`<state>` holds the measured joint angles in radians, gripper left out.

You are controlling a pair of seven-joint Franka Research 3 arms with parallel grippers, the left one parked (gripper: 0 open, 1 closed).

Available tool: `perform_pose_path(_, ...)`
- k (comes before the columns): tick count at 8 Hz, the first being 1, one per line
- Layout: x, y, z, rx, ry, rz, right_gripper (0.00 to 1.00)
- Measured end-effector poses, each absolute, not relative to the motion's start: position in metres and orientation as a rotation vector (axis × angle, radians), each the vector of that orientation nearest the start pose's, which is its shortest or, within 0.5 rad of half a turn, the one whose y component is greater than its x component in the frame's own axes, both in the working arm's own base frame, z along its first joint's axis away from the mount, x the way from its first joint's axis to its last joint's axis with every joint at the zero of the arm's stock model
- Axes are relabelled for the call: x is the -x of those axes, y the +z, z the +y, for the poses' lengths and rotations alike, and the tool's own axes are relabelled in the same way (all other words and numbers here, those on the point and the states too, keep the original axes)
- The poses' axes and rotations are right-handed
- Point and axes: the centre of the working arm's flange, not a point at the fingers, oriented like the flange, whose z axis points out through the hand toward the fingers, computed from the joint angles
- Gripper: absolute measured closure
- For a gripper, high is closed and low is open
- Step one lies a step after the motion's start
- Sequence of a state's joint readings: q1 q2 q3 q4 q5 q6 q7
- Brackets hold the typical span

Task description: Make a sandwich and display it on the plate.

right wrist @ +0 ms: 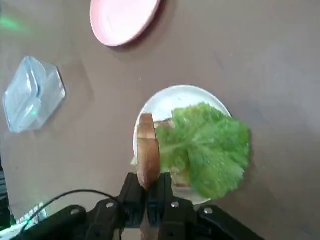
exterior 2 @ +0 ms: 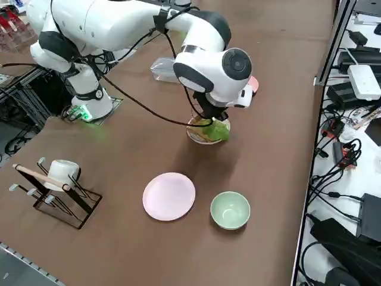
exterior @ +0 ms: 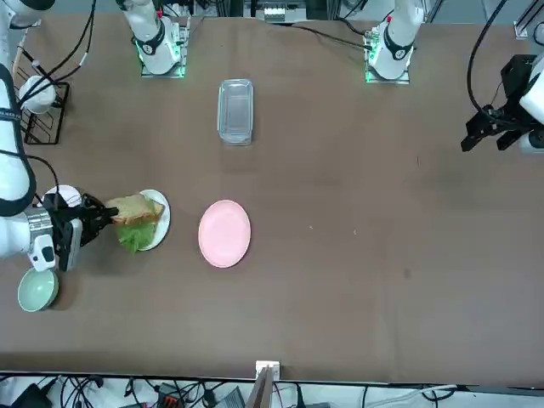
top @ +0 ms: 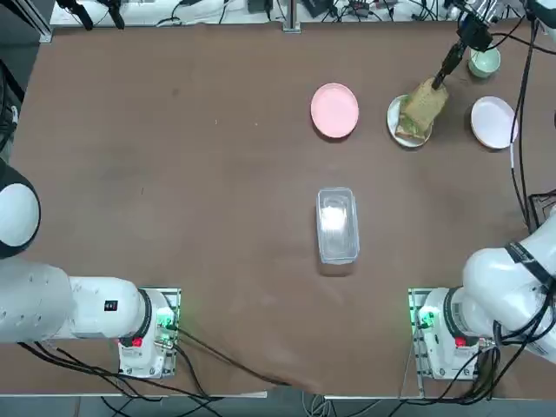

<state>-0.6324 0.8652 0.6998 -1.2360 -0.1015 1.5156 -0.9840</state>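
I hold the right gripper [right wrist: 146,192] closed on the top bread slice [right wrist: 147,150], edge-on over the lettuce [right wrist: 207,147] on the white plate [right wrist: 160,102], frame centre. Slice looks light, soft; edge pinch suits.

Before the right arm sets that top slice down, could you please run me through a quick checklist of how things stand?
1. Right gripper shut on the bread slice: ok.
2. Slice held over the white plate, not off to its side: ok.
3. Lettuce in place on the lower slice: ok, though it overhangs the plate's rim.
4. Held slice lying flat, ready to lay down: not ok, it stands on edge.
5. Orange pieces present under the lettuce: cannot tell, the leaf covers them.
6. Pink plate apart from the white plate: ok.
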Motion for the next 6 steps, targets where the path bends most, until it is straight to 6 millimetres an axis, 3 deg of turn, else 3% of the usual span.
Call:
perform_pose_path(4,-0.686,0.286,-0.076,2.227,0.244,-1.265,0.93)
perform_pose_path(6,-0.687,0.279,-0.061,2.207,0.267,-1.309,0.93)
